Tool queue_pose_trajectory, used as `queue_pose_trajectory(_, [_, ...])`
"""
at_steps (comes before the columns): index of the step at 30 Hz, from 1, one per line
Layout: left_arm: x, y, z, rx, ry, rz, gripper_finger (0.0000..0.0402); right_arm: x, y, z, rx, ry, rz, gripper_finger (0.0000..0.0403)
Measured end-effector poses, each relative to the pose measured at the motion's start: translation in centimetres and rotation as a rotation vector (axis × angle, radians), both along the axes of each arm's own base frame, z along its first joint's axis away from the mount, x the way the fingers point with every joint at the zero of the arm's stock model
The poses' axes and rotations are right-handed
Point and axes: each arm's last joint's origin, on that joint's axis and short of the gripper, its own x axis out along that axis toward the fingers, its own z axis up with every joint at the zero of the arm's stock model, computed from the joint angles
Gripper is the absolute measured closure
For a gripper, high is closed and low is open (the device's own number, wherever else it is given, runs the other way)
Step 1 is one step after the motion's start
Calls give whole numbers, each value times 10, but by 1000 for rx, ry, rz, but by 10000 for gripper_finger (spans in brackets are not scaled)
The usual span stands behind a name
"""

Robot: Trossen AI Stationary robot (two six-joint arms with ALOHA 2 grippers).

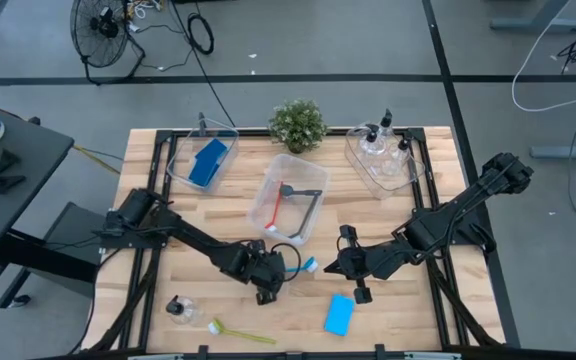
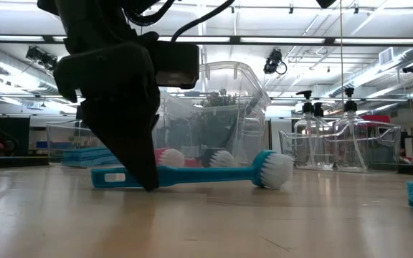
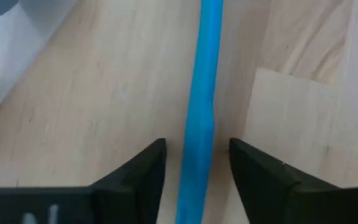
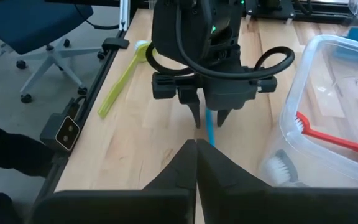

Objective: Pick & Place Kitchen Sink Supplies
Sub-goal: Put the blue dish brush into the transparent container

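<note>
Fingers of the left gripper [image 3: 196, 168] straddle the thin blue long-handled brush [image 3: 201, 106], not yet touching, we see; right gripper [image 1: 333, 268], at three o'clock, is closed, empty.

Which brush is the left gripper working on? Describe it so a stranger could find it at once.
Start at the middle clear bin on the wooden table; just in front of it lies the blue brush with a white bristle head. The left gripper straddles its handle, fingers open on either side. The yellow-green brush lies untouched at the front edge.
</note>
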Motion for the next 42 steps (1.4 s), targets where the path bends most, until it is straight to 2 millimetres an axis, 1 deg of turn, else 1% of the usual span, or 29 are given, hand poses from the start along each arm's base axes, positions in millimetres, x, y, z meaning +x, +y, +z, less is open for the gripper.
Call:
queue_pose_trajectory(8, [-1, 0, 0, 0, 8, 0, 299, 0, 0, 0, 0, 0, 0, 394])
queue_pose_trajectory(17, [-1, -1, 1, -39, 12, -17, 363, 0, 0, 0, -4, -7, -7, 394])
queue_pose_trajectory(20, [0, -4, 4, -110, 31, -50, 378, 1, -1, 2, -14, -30, -33, 394])
queue_pose_trajectory(25, [3, -14, 15, -205, 45, -104, 377, 2, -1, 3, -15, -48, -47, 394])
queue_pose_trajectory(29, [8, -20, 29, -208, 32, -114, 370, 2, -1, 3, -20, -51, -43, 394])
queue_pose_trajectory(34, [13, -22, 52, -163, 62, -141, 379, 5, 1, 8, -28, -109, -17, 394])
queue_pose_trajectory(39, [21, -23, 90, -40, 45, -209, 379, 9, 4, 16, -20, -201, 1, 394])
queue_pose_trajectory(42, [22, -20, 114, 50, 39, -219, 377, 7, 1, 21, -24, -228, -42, 394])
